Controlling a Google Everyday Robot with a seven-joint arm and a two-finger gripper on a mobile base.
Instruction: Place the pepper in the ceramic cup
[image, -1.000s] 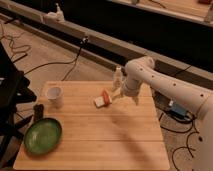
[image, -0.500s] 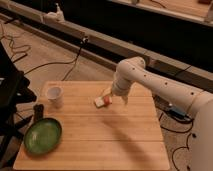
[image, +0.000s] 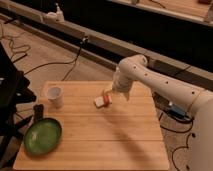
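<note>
**Pepper: on the table, not yet lifted; risks of the pick and carry**

Item. Pepper (image: 108, 98), small and red-orange, lay on the wooden table (image: 100, 147) toward 12 o'clock of the board's middle. It sat against a flat white block (image: 100, 102) at its 8 o'clock; the two looked to be touching.

Gripper. The gripper (image: 113, 92) hung at the end of the white arm (image: 150, 77), just at the pepper's 2 o'clock and well above it. Its jaws stood spread wide and had hold of nothing that could be seen.

Destination. Ceramic cup (image: 55, 95), plain white, stood upright at 9 o'clock from the pepper, well apart from it. A green frying pan lay at the table's 8 o'clock corner, its dark handle near the cup's 7 o'clock.

Hazards, judged.
- Wrong catch: with the block hard against the pepper, one finger could land on the block and pinch both, or shove the pepper aside.
- Slip: the pepper was small and rounded, so an off-centre close could squirt it toward 6 o'clock.
- Cup strike: a low carry toward 9 o'clock could clip the rim and tip the cup.
- Missed drop: released off-centre, the pepper could bounce from the rim toward the frying pan.
</note>
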